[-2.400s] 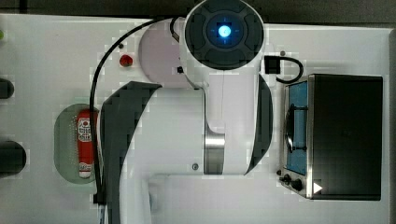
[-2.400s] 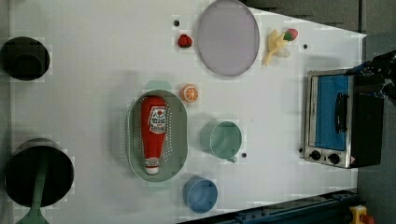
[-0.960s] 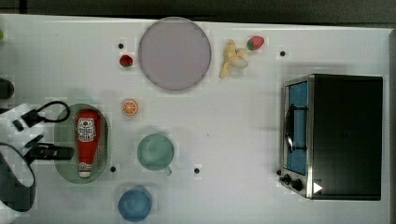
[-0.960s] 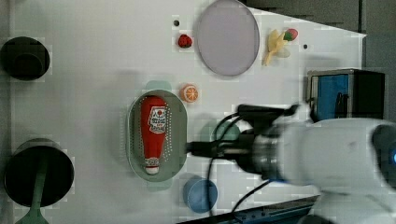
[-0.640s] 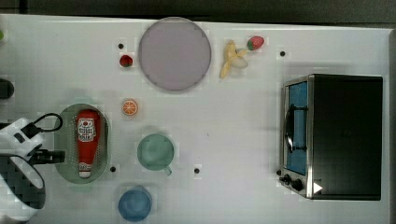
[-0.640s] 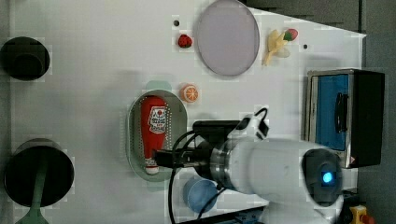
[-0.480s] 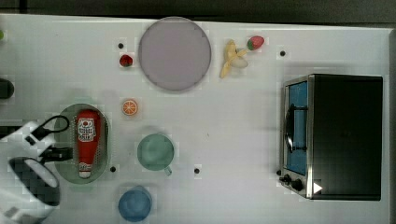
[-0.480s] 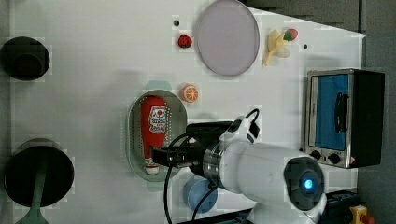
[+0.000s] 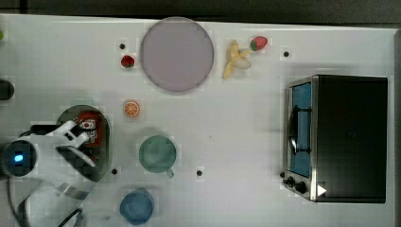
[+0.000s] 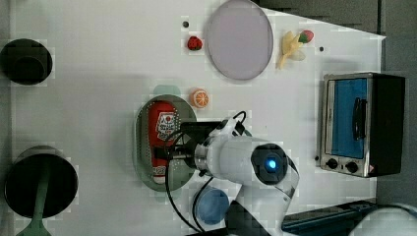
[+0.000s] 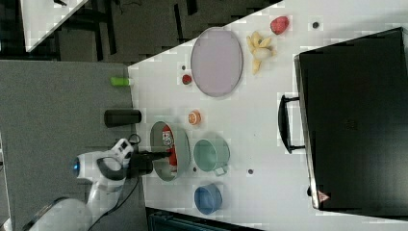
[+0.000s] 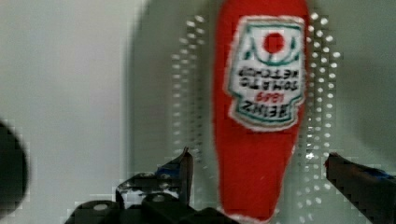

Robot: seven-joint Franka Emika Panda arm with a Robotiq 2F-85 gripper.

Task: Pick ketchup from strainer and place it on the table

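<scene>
The ketchup (image 12: pixel 257 116), a red bottle with a white label, lies lengthwise in the pale green strainer (image 12: pixel 187 93). My gripper (image 12: pixel 259 161) is open, one finger on each side of the bottle's narrow end, with a gap to it on both sides. In the left view the gripper (image 10: pixel 179 145) hangs over the ketchup's narrow end. In the top view my arm covers most of the strainer (image 9: pixel 106 137), and the ketchup's (image 9: pixel 88 123) labelled end shows. The right view has the gripper (image 11: pixel 161 155) reaching into the strainer (image 11: pixel 156 137) at the ketchup (image 11: pixel 169 144). The white table (image 9: pixel 236 118) lies all around.
A teal cup (image 9: pixel 157 153) and a blue cup (image 9: pixel 136 205) stand close to the strainer on the top view's right. An orange slice (image 9: pixel 131 108), a strawberry (image 9: pixel 127 61), a lilac plate (image 9: pixel 177 54) and a banana (image 9: pixel 234 59) lie beyond. A toaster oven (image 9: pixel 340 137) fills the top view's right.
The arm has swung over from the middle of the table and now stands over the strainer. The gripper has come down around the ketchup's narrow end, still open.
</scene>
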